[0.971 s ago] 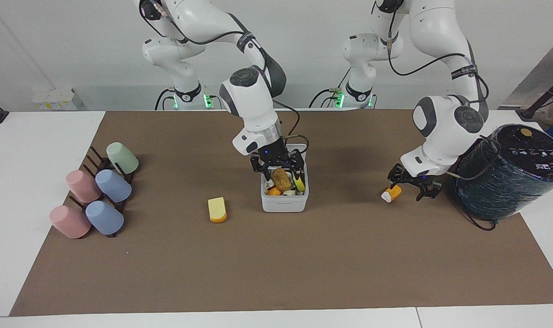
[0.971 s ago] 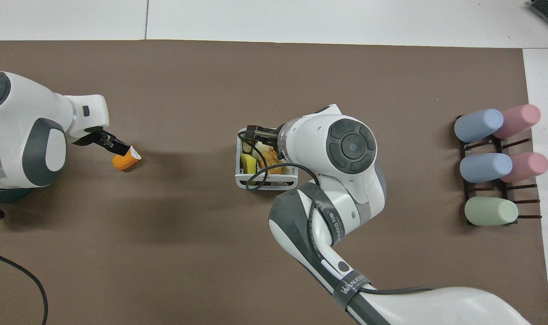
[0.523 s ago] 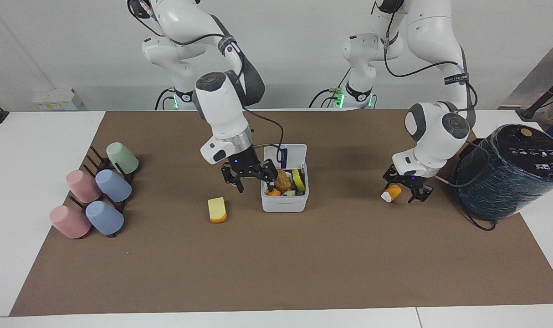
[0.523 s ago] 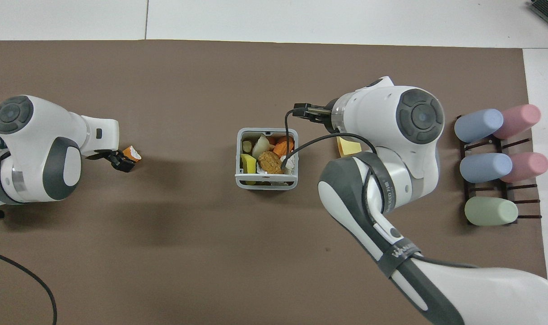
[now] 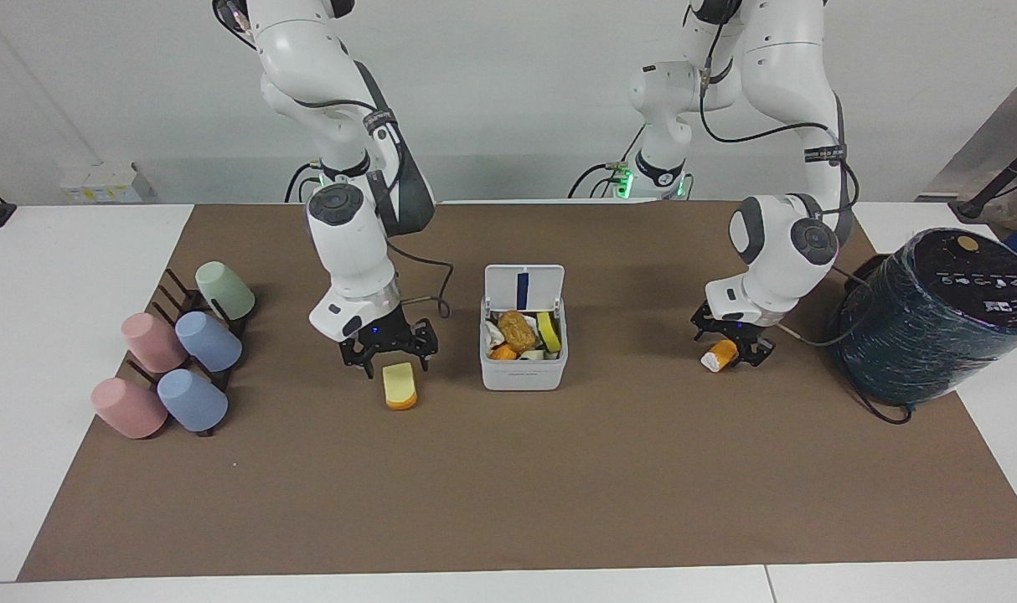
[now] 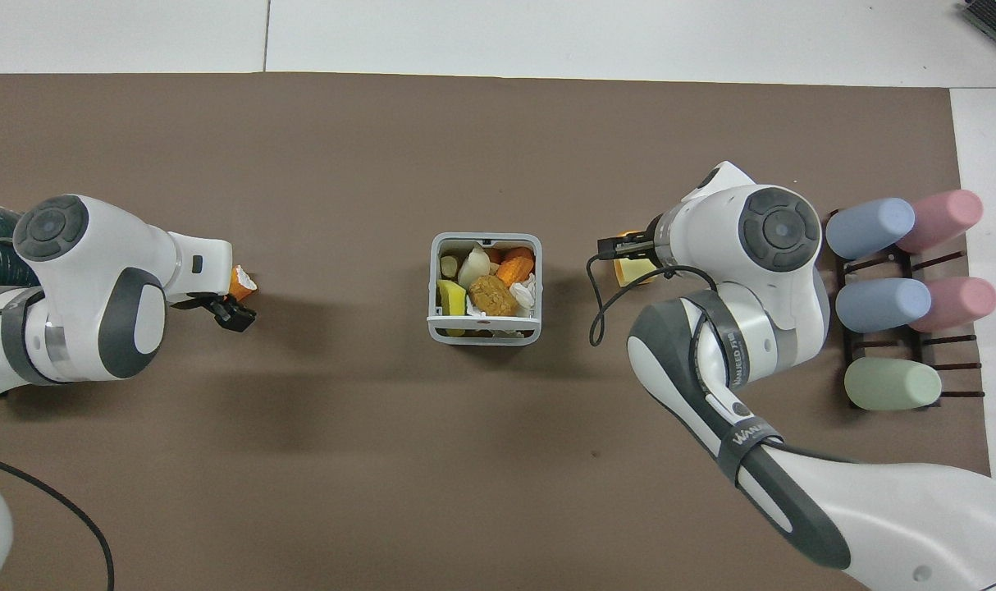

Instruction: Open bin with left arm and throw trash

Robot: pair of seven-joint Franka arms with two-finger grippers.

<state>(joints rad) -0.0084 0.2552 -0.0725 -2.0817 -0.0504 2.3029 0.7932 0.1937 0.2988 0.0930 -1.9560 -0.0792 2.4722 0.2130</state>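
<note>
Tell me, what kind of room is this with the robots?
Probably a robot test lab, not a kitchen: two white arms bolted at one table, a brown mat laid out, and pretend food scraps in a small bin for practice.

Right claw (image 5: 389, 352) low, fingers spread; left claw (image 5: 730, 343) low, both arms bent downward.

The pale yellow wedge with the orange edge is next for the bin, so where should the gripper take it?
Judging by its flat pose, take the pale yellow wedge from above across its two long sides; the right gripper already hangs over it.
</note>
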